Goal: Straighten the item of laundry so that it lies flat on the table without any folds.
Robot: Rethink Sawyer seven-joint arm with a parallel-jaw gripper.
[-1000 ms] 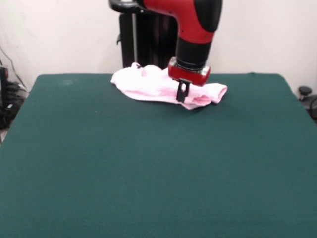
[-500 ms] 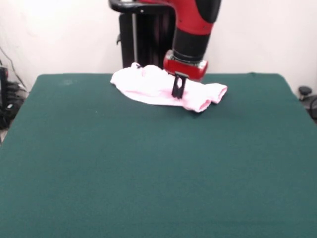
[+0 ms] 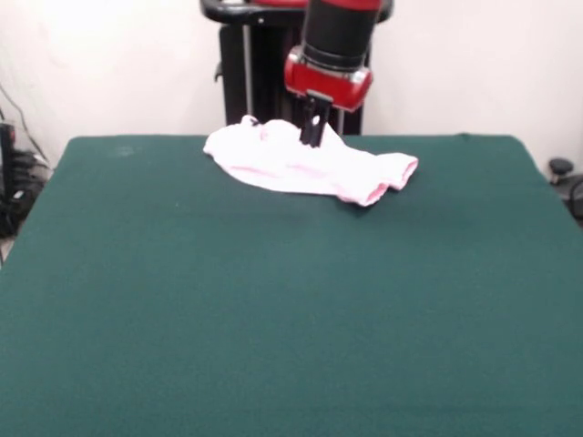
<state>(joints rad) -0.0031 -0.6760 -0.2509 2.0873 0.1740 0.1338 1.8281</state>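
The item of laundry [image 3: 301, 164], pale pink baby trousers, lies crumpled at the far middle of the green table [image 3: 291, 300]. Its bunched waist part is at the left and a cuffed leg end [image 3: 396, 173] points right. My gripper [image 3: 312, 135] hangs from the red and black arm above the back of the garment. Its fingers stand close together with a raised fold of the cloth between them. The tips are at the cloth's upper edge in this view. The bow does not show.
The robot's black pedestal [image 3: 260, 82] stands right behind the garment at the table's far edge. Cables and dark gear [image 3: 14, 173] sit beyond the left edge, and a dark object [image 3: 560, 168] beyond the right edge.
The gripper has risen with a fold of the garment and moved back and left. The rest of the garment stayed on the table, its right leg end slightly shifted.
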